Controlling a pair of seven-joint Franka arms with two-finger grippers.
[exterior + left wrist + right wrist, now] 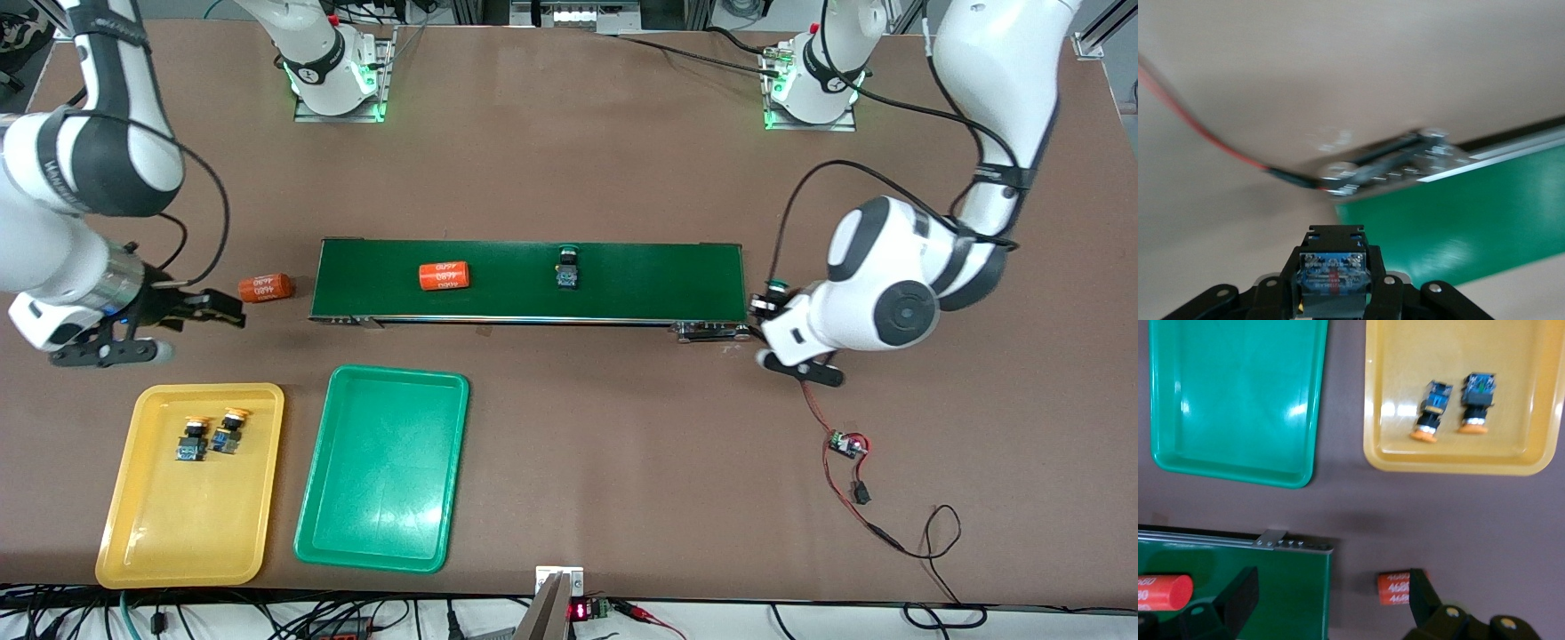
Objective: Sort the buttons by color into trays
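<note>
Two yellow-capped buttons point(193, 437) point(229, 431) lie in the yellow tray point(133, 533); they also show in the right wrist view point(1431, 410) point(1477, 403). The green tray point(382, 480) beside it holds nothing. One green-capped button point(567, 267) lies on the conveyor belt point(658, 280). My left gripper point(770, 331) is shut on the other green-capped button point(776, 287), held just off the belt's end toward the left arm; its blue base point(1331, 277) shows between the jaws. My right gripper point(191, 331) is open and empty, in the air over the table next to an orange cylinder point(265, 287).
A second orange cylinder point(444, 276) lies on the belt. A small circuit board point(846, 443) with red and black wires lies on the table near the left arm. In the right wrist view the green tray point(1238, 400) and yellow tray point(1458, 457) sit side by side.
</note>
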